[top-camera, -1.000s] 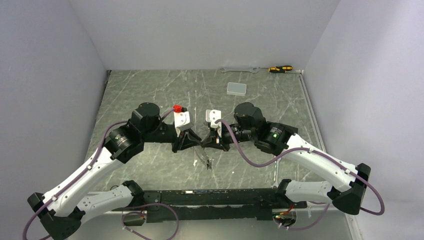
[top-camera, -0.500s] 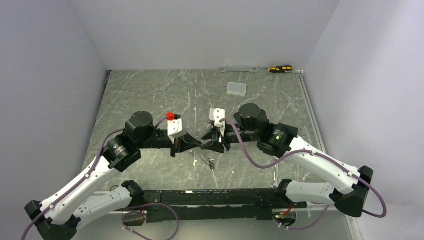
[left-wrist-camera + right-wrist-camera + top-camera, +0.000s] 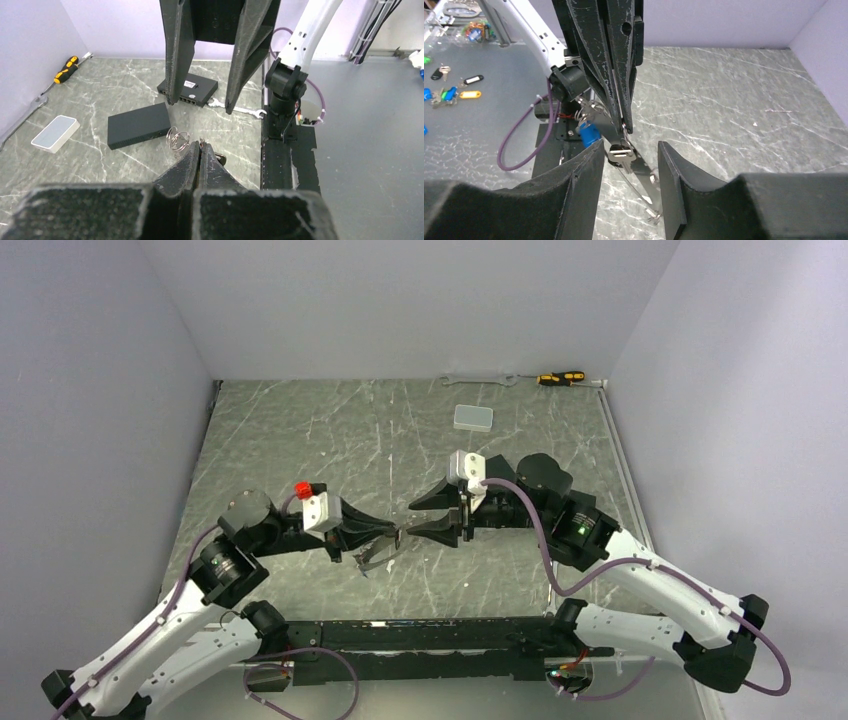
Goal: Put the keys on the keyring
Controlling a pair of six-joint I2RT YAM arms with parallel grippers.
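Observation:
My left gripper (image 3: 397,534) is shut on the thin wire of the keyring (image 3: 177,140), whose loops show beside its tips (image 3: 200,146). The keys (image 3: 372,556) hang below it, off the table. In the right wrist view a silvery key (image 3: 622,150) and a blue tag (image 3: 588,133) dangle from the left gripper's tips, with a thin wire trailing down toward the table. My right gripper (image 3: 413,519) is open and empty. It faces the left gripper, and the hanging key sits just beyond its fingertips (image 3: 630,145).
A white box (image 3: 473,417), a silver spanner (image 3: 478,380) and a screwdriver (image 3: 560,377) lie at the back of the marble table (image 3: 300,430). The black base rail (image 3: 430,635) runs along the near edge. The enclosure walls stand close on both sides.
My left gripper has risen a little, lifting the keys higher. My right gripper has risen and now stands open.

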